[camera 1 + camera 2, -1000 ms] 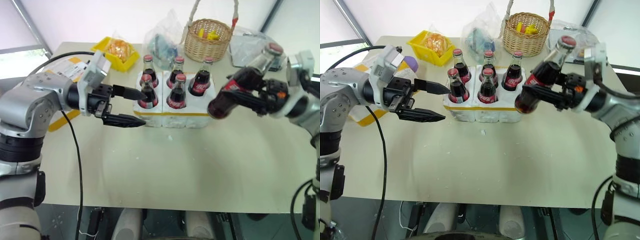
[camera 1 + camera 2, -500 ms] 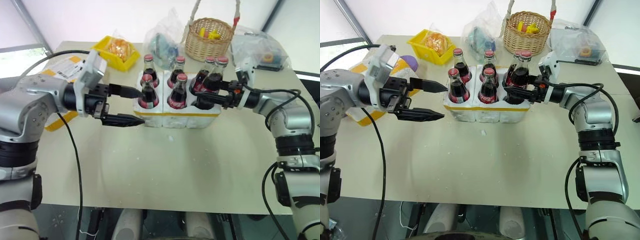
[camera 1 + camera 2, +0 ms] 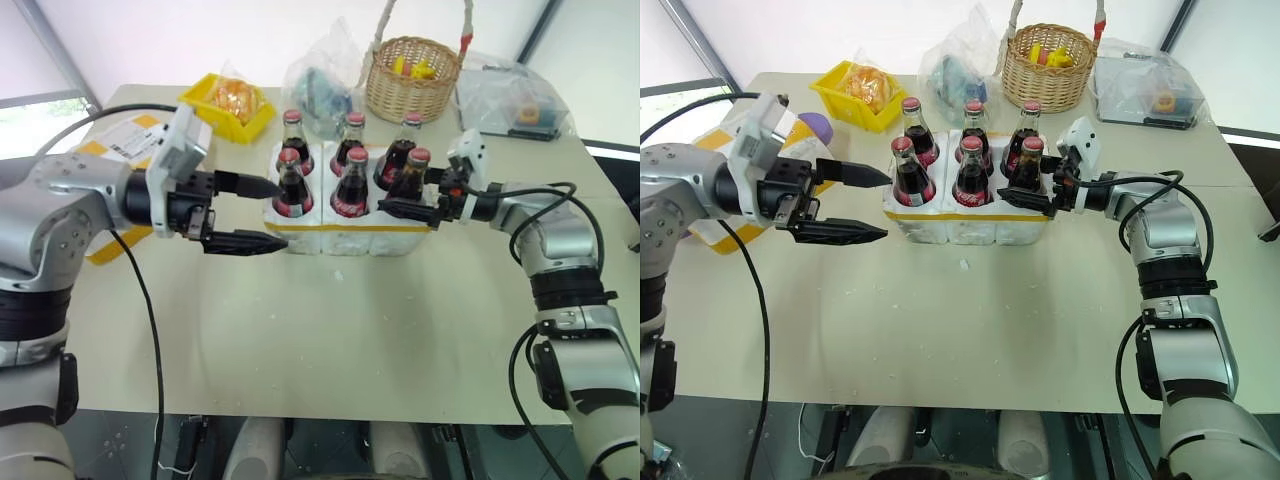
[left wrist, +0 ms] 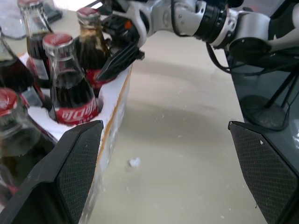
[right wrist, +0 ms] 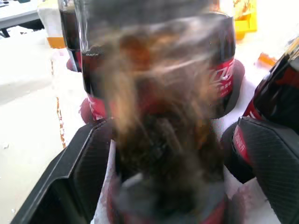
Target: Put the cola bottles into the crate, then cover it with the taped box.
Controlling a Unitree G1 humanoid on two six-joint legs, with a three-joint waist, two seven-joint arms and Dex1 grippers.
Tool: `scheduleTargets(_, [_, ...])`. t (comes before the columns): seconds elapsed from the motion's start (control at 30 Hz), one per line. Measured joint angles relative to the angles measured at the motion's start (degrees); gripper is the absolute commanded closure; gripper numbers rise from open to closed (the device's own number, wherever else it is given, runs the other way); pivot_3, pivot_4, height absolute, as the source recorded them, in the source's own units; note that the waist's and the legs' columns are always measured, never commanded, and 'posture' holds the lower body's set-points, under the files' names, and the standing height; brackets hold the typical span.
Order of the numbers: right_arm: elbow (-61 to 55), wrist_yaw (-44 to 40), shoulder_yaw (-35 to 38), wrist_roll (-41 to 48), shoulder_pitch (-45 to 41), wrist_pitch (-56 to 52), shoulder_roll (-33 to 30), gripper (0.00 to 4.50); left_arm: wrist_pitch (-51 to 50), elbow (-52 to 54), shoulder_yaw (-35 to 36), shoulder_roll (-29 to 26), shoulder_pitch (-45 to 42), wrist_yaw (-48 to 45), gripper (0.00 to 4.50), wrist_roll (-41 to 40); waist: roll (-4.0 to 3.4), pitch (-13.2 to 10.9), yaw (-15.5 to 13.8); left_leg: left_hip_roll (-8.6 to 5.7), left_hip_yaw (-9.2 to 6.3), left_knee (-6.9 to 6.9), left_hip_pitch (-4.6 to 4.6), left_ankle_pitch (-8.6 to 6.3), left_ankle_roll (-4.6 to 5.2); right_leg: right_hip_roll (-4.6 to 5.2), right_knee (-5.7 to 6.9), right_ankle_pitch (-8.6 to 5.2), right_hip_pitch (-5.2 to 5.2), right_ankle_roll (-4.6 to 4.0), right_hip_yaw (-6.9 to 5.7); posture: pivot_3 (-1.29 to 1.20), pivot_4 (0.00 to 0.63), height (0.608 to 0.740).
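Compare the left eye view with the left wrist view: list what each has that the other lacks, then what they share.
The left eye view adds the wicker basket with a tall handle, the yellow plastic bin, clear plastic bags and the yellow-taped white foam box at the table's left edge.
The left wrist view adds a black round stand base on the floor beyond the table.
Shared: the white styrofoam crate, the red-capped glass cola bottles standing in it, the open left pincer beside it, and the right pincer open around the near right bottle.
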State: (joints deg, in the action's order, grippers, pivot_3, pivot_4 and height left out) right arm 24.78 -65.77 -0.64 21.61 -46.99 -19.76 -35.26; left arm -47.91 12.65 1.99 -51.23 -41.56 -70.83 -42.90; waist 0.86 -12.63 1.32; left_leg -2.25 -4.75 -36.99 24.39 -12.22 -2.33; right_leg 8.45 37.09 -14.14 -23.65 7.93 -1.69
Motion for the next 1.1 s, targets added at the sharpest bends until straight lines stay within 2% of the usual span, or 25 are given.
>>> scheduleTargets(0.1, [-2.5, -1.8, 0.7, 0.7, 1.4, -1.0, -2.4, 0.03, 1.4, 1.8, 3.0, -2.3, 3.9, 2.5, 0.0, 1.5, 0.0, 0.0, -0.1, 0.0, 0.0, 0.02, 0.01, 0.0, 0.0, 0.01, -0.01, 0.0, -0.02, 0.0, 0.01, 0.0, 0.15, 0.737])
scheduleTargets(0.23, [-6.8, -4.6, 5.1, 2.8, 3.1, -3.2, -9.5, 0.03, 5.9, 4.1, 8.6, -6.3, 11.8, 8.7, 0.0, 8.2, -0.02, 0.0, -0.4, 0.0, 0.01, 0.04, 0.02, 0.0, 0.0, 0.02, -0.02, 0.0, -0.02, -0.01, 0.01, 0.0, 0.15, 0.737])
scheduleTargets(0.37, [-11.1, -8.4, 9.7, 6.5, 4.2, -6.4, -16.5, 0.03, 5.7, 6.6, 15.1, -7.9, 17.3, 17.5, 0.0, 13.3, 0.0, 0.0, -0.5, 0.01, 0.01, 0.02, 0.0, -0.01, 0.0, 0.02, -0.05, -0.01, 0.03, -0.01, 0.0, 0.0, 0.15, 0.737])
scheduleTargets(0.5, [-13.9, -12.9, 12.8, 11.8, 6.3, -15.6, -24.5, 0.03, 6.5, 9.8, 21.9, -12.9, 31.4, 24.4, 0.0, 24.9, -0.05, 0.0, 0.0, 0.03, 0.12, 0.22, -0.04, -0.02, 0.01, 0.04, -0.08, -0.02, -0.07, -0.03, 0.08, 0.0, 0.15, 0.737])
scheduleTargets(0.63, [-19.8, -13.5, 15.5, 15.9, 6.4, -17.8, -24.5, 0.03, 9.5, 11.3, 25.4, -14.5, 44.6, 30.0, 0.0, 38.3, -0.05, 0.0, 0.1, 0.2, 0.15, 0.25, -0.05, -0.03, -0.01, -0.09, -0.1, -0.03, -0.15, -0.18, 0.08, 0.0, 0.15, 0.737])
scheduleTargets(0.77, [-23.9, -11.6, 16.4, 19.0, 6.5, -19.3, -23.4, 0.03, 14.6, 8.3, 30.4, -14.5, 56.7, 33.8, 0.0, 50.7, -0.06, 0.0, -0.3, 0.21, 0.24, 0.26, 0.05, -0.03, -0.02, -0.04, -0.12, -0.08, -0.32, -0.4, 0.11, 0.0, 0.15, 0.737])
scheduleTargets(0.93, [-27.0, -9.8, 16.6, 21.1, 7.3, -19.9, -21.8, 0.03, 24.8, -3.3, 30.8, -13.3, 59.4, 41.0, 0.0, 58.3, -0.03, 0.0, -1.0, 0.16, 0.28, 0.29, 0.12, -0.04, -0.02, 0.1, -0.17, -0.08, -0.36, -0.39, 0.07, 0.0, 0.15, 0.737])
scheduleTargets(1.0, [-27.2, -9.2, 16.6, 21.7, 7.5, -20.1, -21.4, 0.03, 30.4, -10.4, 28.9, -12.9, 56.9, 44.9, 0.0, 59.9, -0.04, 0.0, -0.9, 0.15, 0.32, 0.29, 0.12, -0.04, -0.03, 0.14, -0.21, -0.07, -0.35, -0.37, 0.08, 0.0, 0.15, 0.737])
scheduleTargets(1.1, [-27.5, -8.0, 16.6, 22.4, 7.5, -20.9, -20.4, 0.03, 39.3, -22.3, 22.3, -12.5, 50.5, 50.6, 0.0, 62.0, -0.05, 0.0, -0.8, 0.15, 0.36, 0.29, 0.13, -0.04, -0.03, 0.13, -0.18, 0.03, -0.38, -0.2, 0.08, 0.0, 0.15, 0.737])
